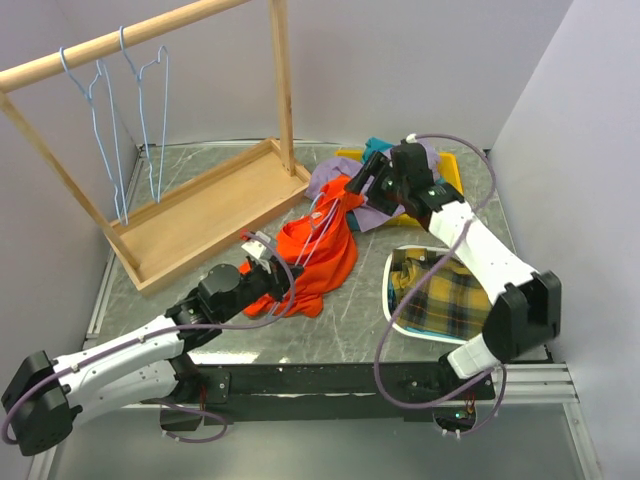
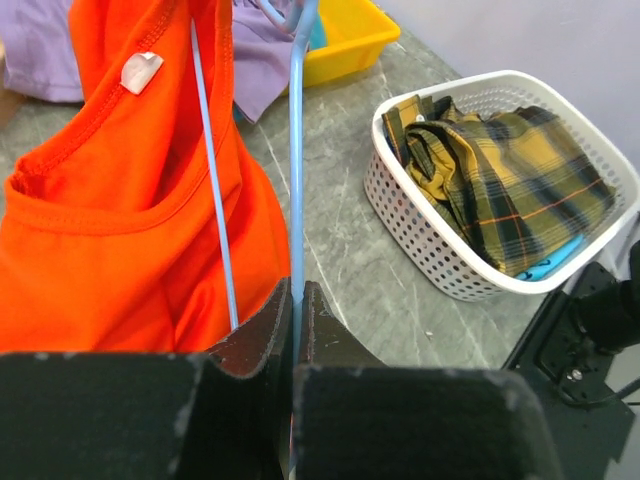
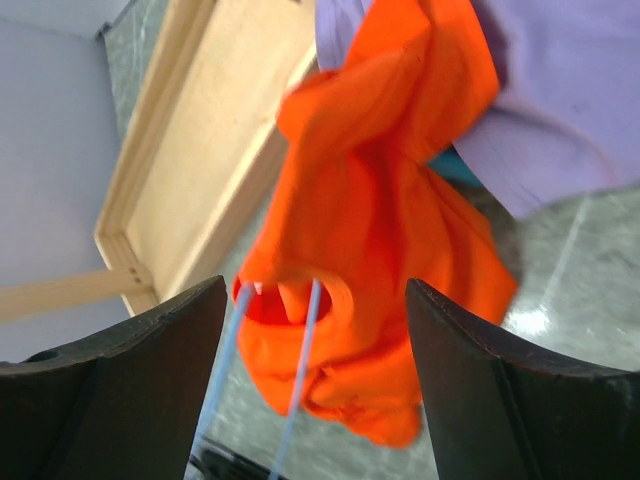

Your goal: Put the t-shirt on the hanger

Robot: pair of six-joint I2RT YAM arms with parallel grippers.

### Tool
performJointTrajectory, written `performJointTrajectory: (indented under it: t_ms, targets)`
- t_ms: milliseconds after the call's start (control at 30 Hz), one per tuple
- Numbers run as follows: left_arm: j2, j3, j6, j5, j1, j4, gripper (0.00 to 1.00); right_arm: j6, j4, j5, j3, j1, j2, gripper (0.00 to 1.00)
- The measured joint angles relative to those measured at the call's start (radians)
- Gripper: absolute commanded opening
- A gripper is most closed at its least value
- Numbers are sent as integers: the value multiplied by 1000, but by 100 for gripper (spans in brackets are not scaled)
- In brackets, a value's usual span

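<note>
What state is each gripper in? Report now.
Left gripper: closed on the hanger.
Right gripper: open, holding nothing.

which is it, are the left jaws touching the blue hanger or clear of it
Touching. The left wrist view shows the hanger wire pinched between the shut jaws of the left gripper.
</note>
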Motion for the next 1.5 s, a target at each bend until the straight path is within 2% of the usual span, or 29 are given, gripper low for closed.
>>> performJointTrajectory:
  t_ms: [267, 467, 700, 933, 967, 1000, 1033, 1133, 1200, 1233, 1267, 1300, 1400, 1433, 1500]
  targets:
    - [72, 67, 92, -83, -66, -23, 1, 67, -27, -39, 219, -26, 223, 67]
    - [120, 95, 147, -157, -105, -34, 1, 80, -42, -85, 229, -27, 305, 56]
    - [177, 123, 203, -220, -145, -41, 1, 95, -18, -115, 82, -24, 262, 43]
    - [245, 152, 241, -243, -173, -30, 1, 101, 21, -140, -62, -15, 120, 42]
    - [258, 161, 245, -248, -176, -29, 1, 101, 24, -144, -71, -14, 106, 40]
    - [273, 171, 252, -255, -182, -24, 1, 101, 24, -150, -75, -13, 93, 30]
    - [287, 180, 255, -262, -188, -21, 1, 100, 26, -155, -76, -12, 84, 27]
    - [327, 205, 269, -281, -205, -8, 1, 96, 28, -166, -76, -9, 76, 25]
    - [346, 218, 275, -291, -213, -4, 1, 95, 26, -169, -76, -9, 76, 20]
    - [354, 223, 277, -295, -216, -2, 5, 94, 26, -172, -76, -9, 76, 14]
    - [361, 228, 277, -301, -219, -1, 11, 94, 27, -173, -76, -9, 76, 0]
    - [365, 231, 278, -304, -223, -1, 20, 95, 28, -174, -76, -9, 76, 0]
    - [376, 235, 268, -307, -233, -2, 34, 92, 27, -184, -76, -9, 76, 0]
    - [376, 236, 266, -308, -233, -2, 49, 88, 27, -185, -77, -9, 76, 0]
    - [370, 238, 244, -312, -233, -2, 58, 83, 29, -186, -84, -9, 76, 0]
